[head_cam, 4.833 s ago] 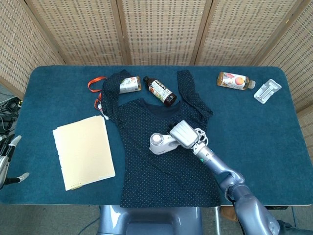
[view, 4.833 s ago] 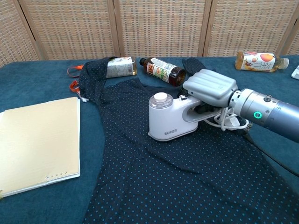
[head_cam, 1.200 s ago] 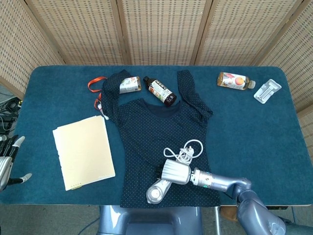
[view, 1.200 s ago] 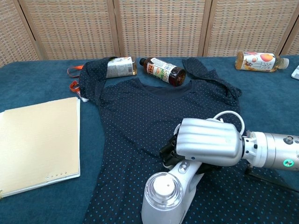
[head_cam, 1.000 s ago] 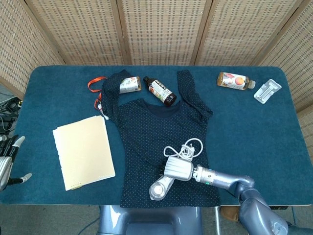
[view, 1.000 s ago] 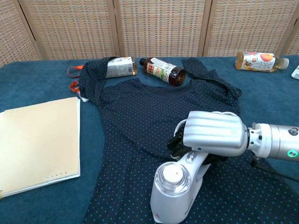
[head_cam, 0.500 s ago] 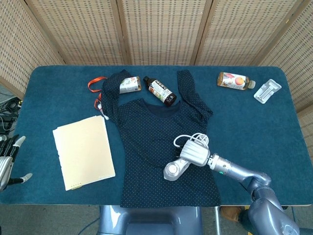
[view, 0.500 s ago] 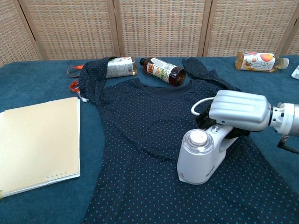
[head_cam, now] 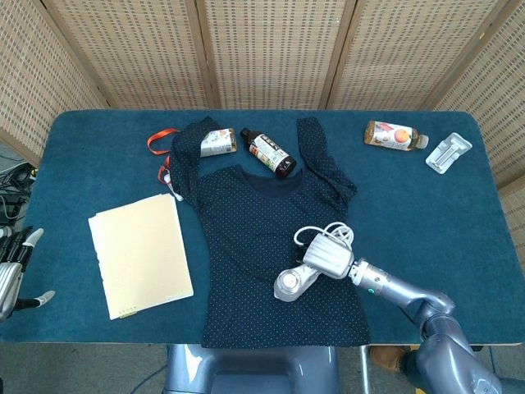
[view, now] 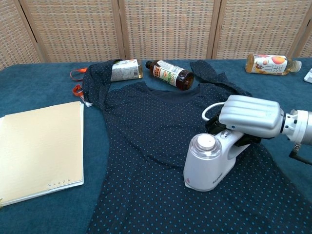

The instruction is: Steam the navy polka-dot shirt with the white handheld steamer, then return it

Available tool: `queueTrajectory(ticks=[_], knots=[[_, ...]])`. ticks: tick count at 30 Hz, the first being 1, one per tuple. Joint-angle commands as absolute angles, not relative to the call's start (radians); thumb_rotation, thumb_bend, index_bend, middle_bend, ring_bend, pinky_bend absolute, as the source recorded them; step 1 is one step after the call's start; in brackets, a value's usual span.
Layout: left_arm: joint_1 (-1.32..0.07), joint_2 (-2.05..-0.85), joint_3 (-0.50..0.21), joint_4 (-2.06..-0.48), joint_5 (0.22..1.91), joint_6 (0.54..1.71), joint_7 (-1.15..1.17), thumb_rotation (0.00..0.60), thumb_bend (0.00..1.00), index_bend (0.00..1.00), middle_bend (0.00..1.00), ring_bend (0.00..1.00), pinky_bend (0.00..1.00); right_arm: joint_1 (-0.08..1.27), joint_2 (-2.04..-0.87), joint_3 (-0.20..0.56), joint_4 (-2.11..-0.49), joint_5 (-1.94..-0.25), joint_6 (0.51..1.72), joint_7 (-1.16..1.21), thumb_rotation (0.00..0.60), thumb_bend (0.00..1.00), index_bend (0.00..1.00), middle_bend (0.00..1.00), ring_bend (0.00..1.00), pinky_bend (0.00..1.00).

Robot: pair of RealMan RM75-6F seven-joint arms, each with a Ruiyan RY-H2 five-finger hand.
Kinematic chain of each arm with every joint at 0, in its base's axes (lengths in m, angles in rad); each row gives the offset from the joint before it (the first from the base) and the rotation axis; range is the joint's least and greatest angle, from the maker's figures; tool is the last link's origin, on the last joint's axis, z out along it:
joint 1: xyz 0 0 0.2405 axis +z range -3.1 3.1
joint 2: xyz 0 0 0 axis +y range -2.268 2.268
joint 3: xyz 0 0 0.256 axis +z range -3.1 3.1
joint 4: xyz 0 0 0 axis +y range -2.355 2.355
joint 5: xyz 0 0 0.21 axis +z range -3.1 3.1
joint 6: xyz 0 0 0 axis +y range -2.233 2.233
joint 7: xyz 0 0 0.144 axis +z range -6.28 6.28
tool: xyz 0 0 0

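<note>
Since the frame about a second back, the white handheld steamer has travelled from the bottom hem up and toward the right side of the navy polka-dot shirt; over the last half second it has barely shifted. It now sits on the lower right part of the shirt's front, its round head pointing down toward the hem and its handle angled up to the right. The right hand grips that handle — its fingers wrapped over the top and clamped around it. A loop of white cord curls just behind the hand, lying on the shirt.

The shirt is spread flat on the blue table, neckline toward the screens, both sleeves flung upward. Off the table's left edge the left hand shows only in the head view, holding nothing, fingers apart.

A dark bottle lies just above the neckline, and a pale-labelled bottle rests against the left sleeve. An orange lanyard lies near that sleeve — partly tucked under it. A cream folder lies left of the shirt. At the far right are an orange drink bottle and a clear plastic tray.
</note>
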State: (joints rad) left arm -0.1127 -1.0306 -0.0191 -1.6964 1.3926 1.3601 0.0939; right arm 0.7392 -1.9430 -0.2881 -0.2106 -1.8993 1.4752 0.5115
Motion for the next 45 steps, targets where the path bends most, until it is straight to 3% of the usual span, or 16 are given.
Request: queueTrajectory(ticks=[1,14,35,45], knots=[[-0.113,-1.03,-0.019,-1.695,1.393,1.36,0.093,0.6,0.0,0.0,0.0,0.0,0.0,0.741,-1.957,-0.311,-0.236,-1.928,1.52,0.511,0.6,1.0,0.82,0.63,0.68,1.0],[-0.112,-1.029,-0.019,-1.688,1.393,1.36,0.082,0.6,0.0,0.0,0.0,0.0,0.0,0.766,-1.988,-0.352,-0.318,-1.998,1.618,0.451,0.6,1.0,0.82,0.63,0.68,1.0],[-0.114,-1.029,-0.019,-1.691,1.395,1.359,0.087,0.6,0.0,0.0,0.0,0.0,0.0,0.748,-1.872,-0.368,-0.258,-1.996,1.554,0.428,0.6,1.0,0.82,0.63,0.68,1.0],[-0.112,-1.028,-0.018,-1.696,1.399,1.363,0.087,0.6,0.0,0.0,0.0,0.0,0.0,0.723,-1.842,-0.342,-0.21,-1.954,1.498,0.45,0.6,1.0,0.82,0.63,0.68,1.0]])
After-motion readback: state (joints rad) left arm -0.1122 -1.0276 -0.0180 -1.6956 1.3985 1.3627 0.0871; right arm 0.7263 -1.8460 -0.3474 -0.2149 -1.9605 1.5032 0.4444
